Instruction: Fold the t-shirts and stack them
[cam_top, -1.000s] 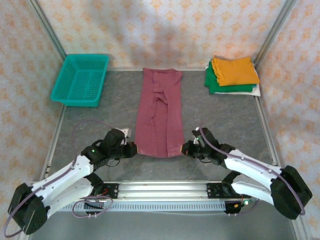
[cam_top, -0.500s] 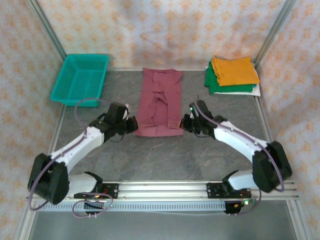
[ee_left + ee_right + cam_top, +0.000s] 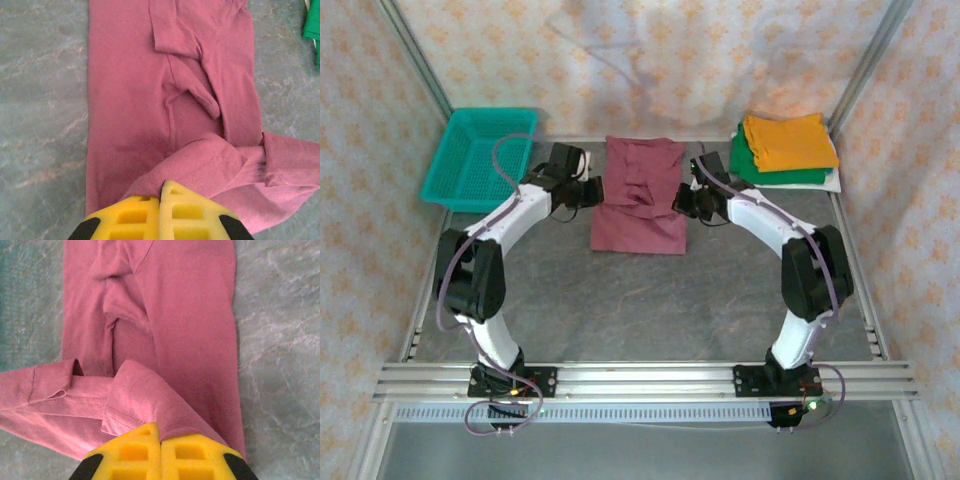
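The left tool is closed tight on a corner of the maroon t-shirt's hem; in the left wrist view the yellow fingers are seen pressed together with a fold of maroon cloth pinched between them. At the far left corner of the surface a teal mesh basket is set, just beyond the left arm; its mesh floor and walls are seen from above. The maroon t-shirt is laid at the middle of the far edge, sleeves folded inward, with its near end doubled back over the body and held up at both corners. The right tool is likewise shut on the other hem corner, the cloth being gripped between its yellow fingers in the right wrist view. At the far right corner a stack is found: an orange t-shirt on top, a green t-shirt beneath it, and a white t-shirt at the bottom.
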Action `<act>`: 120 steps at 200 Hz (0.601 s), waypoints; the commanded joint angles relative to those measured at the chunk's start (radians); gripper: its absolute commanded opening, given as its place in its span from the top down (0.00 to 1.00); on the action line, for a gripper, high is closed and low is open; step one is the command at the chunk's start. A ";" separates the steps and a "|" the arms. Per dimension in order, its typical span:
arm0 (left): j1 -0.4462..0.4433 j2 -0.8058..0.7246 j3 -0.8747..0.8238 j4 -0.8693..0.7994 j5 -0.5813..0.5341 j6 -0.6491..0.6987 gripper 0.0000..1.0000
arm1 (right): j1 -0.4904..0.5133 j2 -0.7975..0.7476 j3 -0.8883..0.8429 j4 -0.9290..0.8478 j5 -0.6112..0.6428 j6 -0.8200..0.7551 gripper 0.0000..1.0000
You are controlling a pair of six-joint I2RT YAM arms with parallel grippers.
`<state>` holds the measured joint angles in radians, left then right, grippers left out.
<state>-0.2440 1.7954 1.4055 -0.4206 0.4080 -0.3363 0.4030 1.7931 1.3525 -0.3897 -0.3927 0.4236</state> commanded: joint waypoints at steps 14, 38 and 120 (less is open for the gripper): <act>0.020 0.105 0.142 -0.070 -0.021 0.065 1.00 | -0.026 0.072 0.110 -0.013 -0.006 -0.044 1.00; 0.046 0.224 0.282 -0.081 -0.027 0.072 1.00 | -0.054 0.167 0.233 -0.005 -0.013 -0.058 1.00; 0.055 0.223 0.410 -0.077 -0.115 0.013 0.60 | -0.131 0.229 0.372 -0.031 -0.121 -0.060 0.63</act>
<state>-0.1375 2.2566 2.0708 -0.5705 0.3473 -0.2989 0.2447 2.1868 1.9205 -0.4553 -0.4549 0.3851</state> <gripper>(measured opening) 0.389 0.383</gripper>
